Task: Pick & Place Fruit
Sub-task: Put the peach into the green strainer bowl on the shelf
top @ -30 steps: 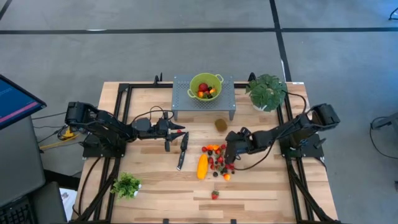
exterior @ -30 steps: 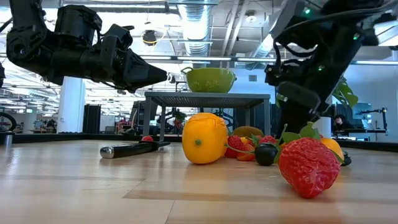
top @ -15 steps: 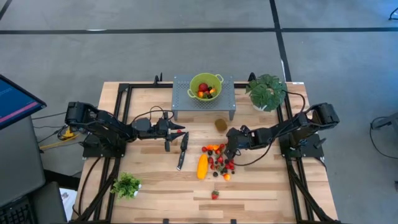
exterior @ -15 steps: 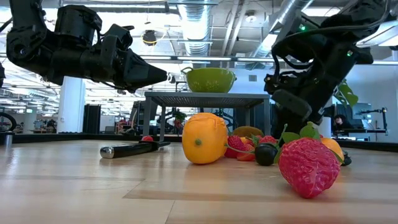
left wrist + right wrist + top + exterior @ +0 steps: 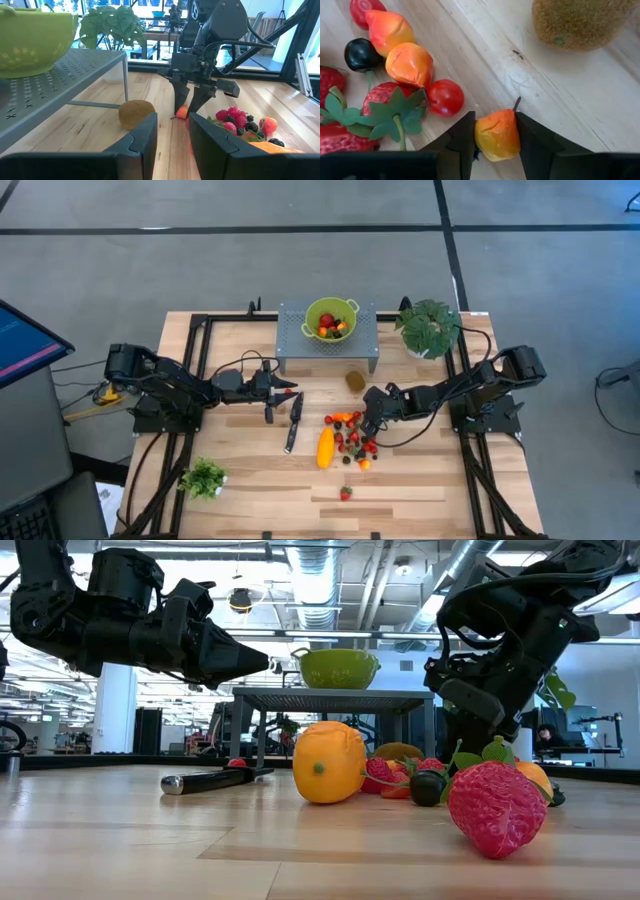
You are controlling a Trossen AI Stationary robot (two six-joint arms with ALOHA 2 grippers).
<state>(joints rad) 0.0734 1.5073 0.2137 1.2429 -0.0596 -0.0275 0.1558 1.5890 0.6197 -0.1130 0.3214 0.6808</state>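
**Inspector:** Orange-yellow, with a short dark stem: that is the small peach-like fruit (image 5: 497, 135) sitting between the fingers of the right gripper (image 5: 494, 137). Confirm the state of the grip.

**Assistant:** The two fingers stand close against either flank of the piece, which rests on the wooden tabletop (image 5: 420, 480). Both pads appear to touch it. Whether it is firmly pinched cannot be confirmed; it is not yet lifted.

**Inspector:** Location?

**Assistant:** Middle of the table, at the far edge of the scattered fruit pile (image 5: 350, 442). The brown kiwi (image 5: 355, 380) lies just beyond it toward the rear edge, apart from it.

**Inspector:** The deciding relation?

**Assistant:** The green colander (image 5: 331, 319) stands on the grey perforated stand (image 5: 295, 340) at the rear edge, beyond and above the gripped piece. The judgement is that the fruit must rise clear of the stand's top before travelling rearward, passing over or beside the kiwi.

**Inspector:** The other arm?

**Assistant:** The left gripper (image 5: 290, 391) hangs over the table's left-centre, above the black-handled knife (image 5: 293, 423), fingers narrowly parted and holding nothing. The right arm is clearly nearer the pile.
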